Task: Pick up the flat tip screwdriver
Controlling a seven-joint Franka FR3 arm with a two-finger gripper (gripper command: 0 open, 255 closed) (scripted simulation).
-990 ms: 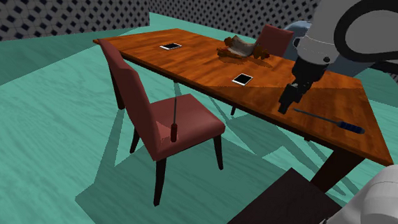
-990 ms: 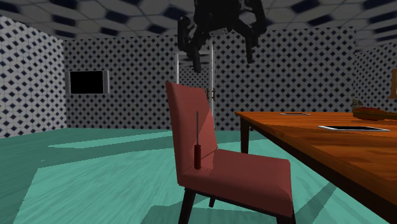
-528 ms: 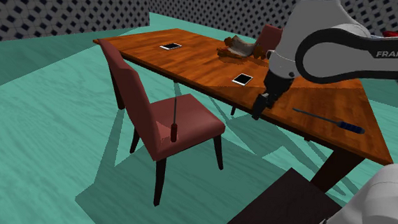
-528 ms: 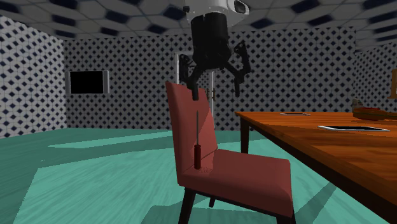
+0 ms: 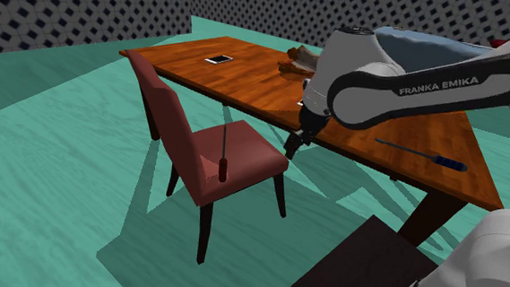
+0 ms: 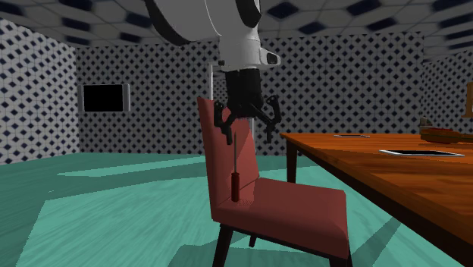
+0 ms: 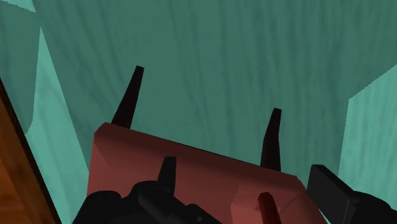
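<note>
Since half a second ago the arm has swung further off the counter (image 5: pixel 248 75) toward the chair (image 5: pixel 248 160), and the gripper (image 6: pixel 249 135) has dropped lower, now level with the chair's backrest instead of above it.

The red-handled screwdriver (image 5: pixel 222 166) stands upright on the chair's seat, handle down and thin shaft pointing up, near the seat's back edge in the shoulder view. A blue-handled screwdriver (image 5: pixel 425 155) lies flat on the counter, well apart from the gripper. The counter also carries a flat white-framed device (image 5: pixel 218 60) and a brown object (image 5: pixel 292 63), partly hidden by the arm.

In the shoulder view the arm's forearm stretches level across the counter and the wrist bends down past the counter's near edge. There the gripper points down, just beside the seat on the counter's side and apart from the red-handled screwdriver. Its fingers (image 6: pixel 225 125) are spread wide and grasp nothing. In the wrist view the red handle shows on the seat below, between the two fingers and untouched by them.
</note>
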